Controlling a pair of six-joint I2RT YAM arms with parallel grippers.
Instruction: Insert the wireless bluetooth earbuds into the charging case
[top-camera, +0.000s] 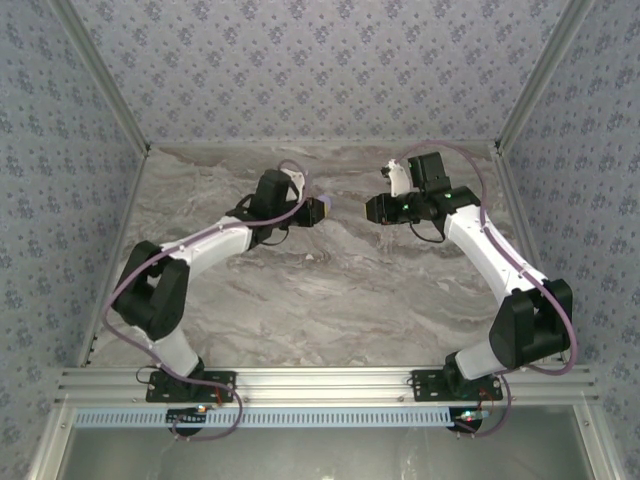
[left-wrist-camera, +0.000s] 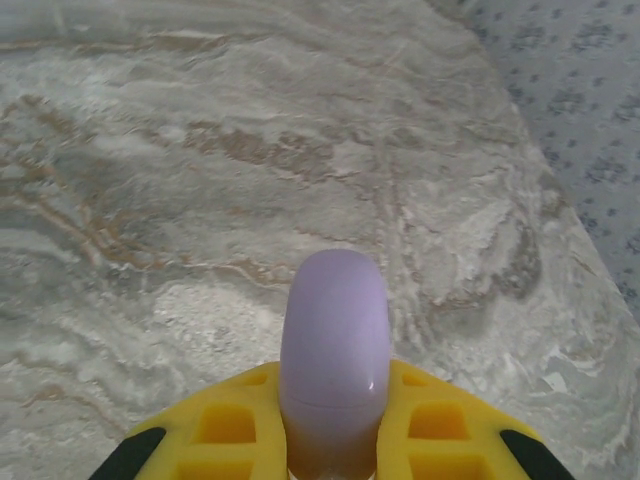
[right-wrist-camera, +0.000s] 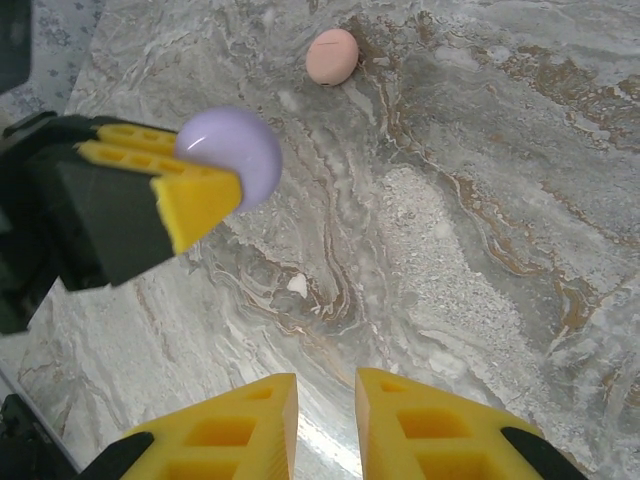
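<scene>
Our left gripper (left-wrist-camera: 334, 390) is pinching the lilac charging case (left-wrist-camera: 335, 320) up off the marble surface (top-camera: 300, 310). The case's long axis runs straight out along the fingers, rounded end pointing toward our right gripper (right-wrist-camera: 327, 385). That one's fingers sit slightly apart with nothing between them. The bit that matters: one tiny pale earbud (right-wrist-camera: 297, 287) lies near the middle of the surface, just below the left gripper, so we reckon that arm's nearer. It's way too small to tell which way it points.
</scene>
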